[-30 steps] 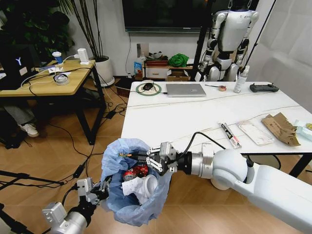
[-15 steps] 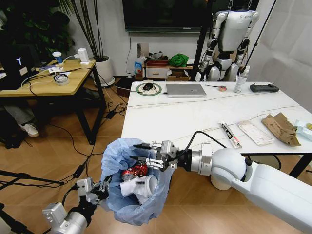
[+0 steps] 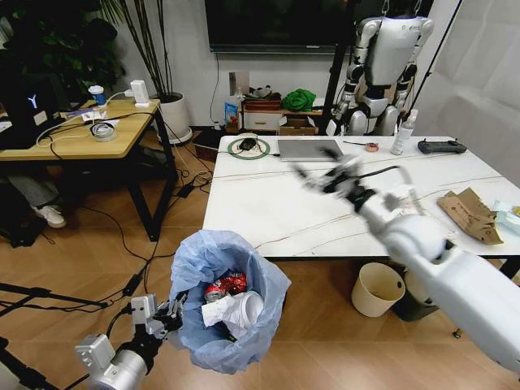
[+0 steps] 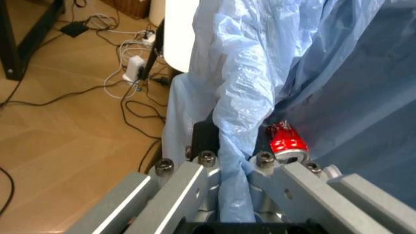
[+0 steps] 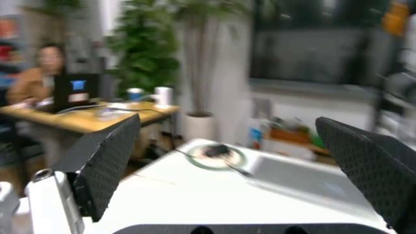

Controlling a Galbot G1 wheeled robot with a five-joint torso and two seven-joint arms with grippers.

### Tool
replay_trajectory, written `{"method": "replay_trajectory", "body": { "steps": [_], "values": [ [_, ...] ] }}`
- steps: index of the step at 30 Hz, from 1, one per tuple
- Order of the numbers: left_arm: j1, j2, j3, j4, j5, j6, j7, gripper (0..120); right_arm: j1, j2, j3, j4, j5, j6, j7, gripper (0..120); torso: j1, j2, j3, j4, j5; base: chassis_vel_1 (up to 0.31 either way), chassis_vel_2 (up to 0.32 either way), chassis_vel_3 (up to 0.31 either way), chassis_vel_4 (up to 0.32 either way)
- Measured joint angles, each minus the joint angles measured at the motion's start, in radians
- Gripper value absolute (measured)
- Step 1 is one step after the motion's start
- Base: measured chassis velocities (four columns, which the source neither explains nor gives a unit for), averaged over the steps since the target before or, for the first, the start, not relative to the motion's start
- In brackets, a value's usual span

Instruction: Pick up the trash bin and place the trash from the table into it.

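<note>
The trash bin (image 3: 213, 262) with its crinkled light-blue bag hangs low in front of the table (image 3: 260, 199). My left gripper (image 3: 168, 314) is shut on a fold of the bag (image 4: 235, 146) at the rim. Inside the bin lie a crushed red can (image 3: 227, 285) (image 4: 286, 144) and crumpled white wrappers (image 3: 234, 311). My right gripper (image 3: 329, 177) is open and blurred above the middle of the table, with nothing between its black pads (image 5: 107, 163). Torn brown cardboard (image 3: 470, 213) and a small wrapper (image 3: 509, 213) lie at the table's right end.
On the far side of the table are a silver laptop (image 3: 309, 149), a green ring (image 3: 247, 147), a white bottle (image 3: 400, 132) and a black controller (image 3: 439, 146). A cream bin (image 3: 378, 289) stands under the table. A wooden desk (image 3: 77, 134) stands at the left, with cables on the floor.
My right gripper has left the bin's mouth and swung up and right to above the table, now open. The left gripper and the bin have stayed in place.
</note>
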Motion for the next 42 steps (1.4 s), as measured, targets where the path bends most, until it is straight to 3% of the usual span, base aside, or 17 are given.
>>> {"method": "replay_trajectory", "body": {
  "steps": [3,5,6,8,10,12,13,16,18,19,26,33,42],
  "values": [
    [0.019,-0.018,0.0,-0.003,0.032,-0.009,0.013,0,-0.103,0.059,0.094,-0.032,-0.007,0.059,-0.025,100,0.0,0.0,0.0,0.002,0.0006,0.0,0.0,0.0,0.0],
    [0.016,-0.018,-0.001,-0.003,0.045,-0.013,0.019,0,-0.224,0.088,0.219,-0.022,-0.039,0.078,-0.069,100,0.0,0.0,0.0,0.0024,0.0,0.0,0.0,0.0,0.0],
    [0.016,-0.018,-0.001,-0.003,0.045,-0.013,0.019,0,-0.224,0.088,0.219,-0.022,-0.039,0.078,-0.069,100,0.0,0.0,0.0,0.0024,0.0,0.0,0.0,0.0,0.0],
    [0.008,-0.018,0.0,0.003,0.053,-0.02,0.027,0,-0.37,0.125,0.361,-0.006,-0.085,0.109,-0.132,100,0.0,0.0,0.0,0.0022,-0.0014,0.0,0.0,0.0,0.0],
    [0.007,-0.018,0.004,0.004,0.059,-0.023,0.033,0,-0.496,0.172,0.466,0.005,-0.131,0.13,-0.17,100,0.0,0.0,0.0,-0.0002,0.0008,0.0,0.0,0.0,0.0],
    [0.011,-0.017,0.007,0.0,0.065,-0.026,0.041,0,-0.595,0.241,0.58,0.019,-0.155,0.163,-0.244,100,0.0,0.0,0.0,0.0004,-0.001,-0.02,-0.024,-0.053,-0.005],
    [0.011,-0.017,0.007,0.0,0.065,-0.026,0.041,0,-0.595,0.241,0.58,0.019,-0.155,0.163,-0.244,100,0.0,0.0,0.0,0.0004,-0.001,-0.025,-0.024,-0.053,0.005],
    [0.021,-0.008,0.006,-0.004,0.074,-0.035,0.052,0,-0.691,0.397,0.68,0.031,-0.218,0.22,-0.328,100,0.0,0.0,0.0,0.0015,0.0009,0.0,0.0,0.0,0.0],
    [0.028,-0.001,0.005,-0.005,0.076,-0.04,0.056,0,-0.738,0.468,0.717,0.041,-0.26,0.239,-0.352,100,0.0,0.0,0.0,0.0013,0.0007,0.0,0.0,0.0,0.0],
    [0.031,0.003,0.005,-0.005,0.078,-0.042,0.058,0,-0.761,0.499,0.734,0.052,-0.276,0.253,-0.364,100,0.0,0.0,0.0,0.0014,-0.0012,0.0,0.0,0.0,0.0],
    [0.037,-0.002,0.017,0.01,0.104,-0.057,0.068,0,-0.795,0.597,0.791,0.072,-0.326,0.288,-0.373,100,0.0,0.0,0.0,0.0016,-0.0001,0.0,0.0,0.0,0.0],
    [0.052,-0.014,0.018,0.037,0.107,-0.077,0.079,0,-0.807,0.652,0.792,0.047,-0.345,0.315,-0.445,100,0.0,0.0,0.0,0.0015,-0.0001,0.0,0.0,0.0,0.0],
    [0.059,-0.015,0.007,0.043,0.091,-0.086,0.085,0,-0.786,0.668,0.779,0.024,-0.33,0.301,-0.466,100,0.0,0.0,0.0,0.0016,-0.0003,0.0,0.0,0.0,0.0]
  ]
}}
